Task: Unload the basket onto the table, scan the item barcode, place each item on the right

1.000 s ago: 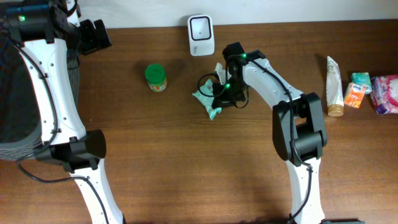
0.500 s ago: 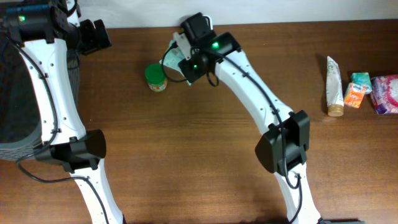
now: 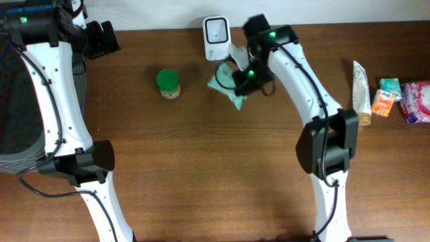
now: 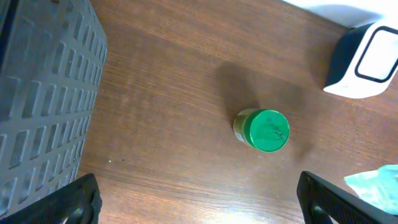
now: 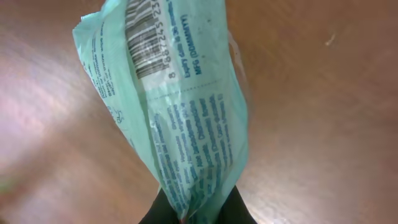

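One green pouch (image 3: 227,85), pinched at its tail by right fingers (image 5: 163,213) pressed together on it, held just beside scanner (image 3: 217,29), apparently lifted off worktop (image 3: 201,168). Half a second earlier, swung left toward green-lidded jar (image 3: 168,83); a second earlier, lower, nearer mid-worktop. Barcode (image 5: 146,37) turned to wrist camera; facing relative to scanner window not determinable. Judged: presentation under way, scan unconfirmed. Left fingers (image 4: 74,202) spread wide, empty, unmoved beside basket (image 4: 43,93).

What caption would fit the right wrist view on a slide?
Right gripper pinches a green packet, its barcode in view.
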`<state>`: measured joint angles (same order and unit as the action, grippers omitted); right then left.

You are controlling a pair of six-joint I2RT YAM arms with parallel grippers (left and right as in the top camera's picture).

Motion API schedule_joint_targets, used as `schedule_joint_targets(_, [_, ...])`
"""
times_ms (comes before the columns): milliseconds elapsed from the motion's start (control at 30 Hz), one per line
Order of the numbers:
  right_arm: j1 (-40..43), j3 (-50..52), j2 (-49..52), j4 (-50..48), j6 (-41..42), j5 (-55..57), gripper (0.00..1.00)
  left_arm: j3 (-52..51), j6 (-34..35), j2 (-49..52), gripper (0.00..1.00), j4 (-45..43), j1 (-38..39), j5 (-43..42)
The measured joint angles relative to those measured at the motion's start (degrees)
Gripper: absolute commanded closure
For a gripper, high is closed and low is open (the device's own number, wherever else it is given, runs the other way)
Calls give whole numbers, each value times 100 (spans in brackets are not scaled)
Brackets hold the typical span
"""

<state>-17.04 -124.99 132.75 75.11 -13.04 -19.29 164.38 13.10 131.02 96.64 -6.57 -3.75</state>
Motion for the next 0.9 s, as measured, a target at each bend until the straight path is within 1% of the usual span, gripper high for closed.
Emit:
schedule_joint_targets(67, [122,686,33,-238,-350,-409,96,0,2,0,1,2,0,-2])
schedule_joint_targets(100, [111,1060,52,-431,-551,-584,84,0,0,2,1,-2,0,0])
schedule_joint_targets(133, [98,1283,59,-577,-660,-654,66,0,0,2,1,2,0,-2])
schedule_joint_targets(167, [83,1499,61,-678,-772,-699,43,0,2,0,1,2,0,-2])
schedule_joint_targets(200, [79,1580,61,-693,-850,-697,33,0,0,2,1,4,0,-2])
schedule_joint_targets(267, [76,1609,61,-828,-828,-721,21,0,0,0,1,2,0,0])
schedule_joint_targets(300, [79,1602,61,-837,-619,-717,21,0,2,2,1,2,0,-2])
schedule_joint_targets(333, [98,1541,61,-798,-328,-717,15,0,0,0,1,2,0,-2])
schedule_joint_targets(367, [136,1351,61,-743,162,-717,6,0,2,0,1,4,0,-2])
schedule_joint_targets(400, [203,1187,61,-682,645,-719,2,0,2,2,1,4,0,-2])
schedule_joint_targets(433, [365,1032,57,-529,1309,-752,0,0,2,0,1,2,0,-2])
schedule_joint_targets(533, [717,1095,57,-396,2037,-960,0,0,2,0,1,2,0,-2])
schedule_joint_targets(600, [737,1287,52,-426,2146,-1110,0,0,0,2,1,4,0,-2])
schedule_joint_targets(633, [723,1545,50,-420,2214,-1270,0,0,2,0,1,2,0,-2])
schedule_joint_targets(733, [719,2035,55,-743,2269,-1864,5,0,2,2,1,2,0,-2])
schedule_joint_targets(767, [719,2116,55,-785,2297,-1991,7,0,2,2,1,2,0,-2])
schedule_joint_targets(800, [719,2192,55,-874,2354,-2098,14,0,2,0,1,2,0,-2])
schedule_joint_targets(833, [719,2286,52,-1016,2468,-2218,24,0,2,2,1,4,0,-2])
schedule_joint_targets(900, [719,2481,26,-1392,2780,-2378,33,0,2,0,1,4,0,-2])
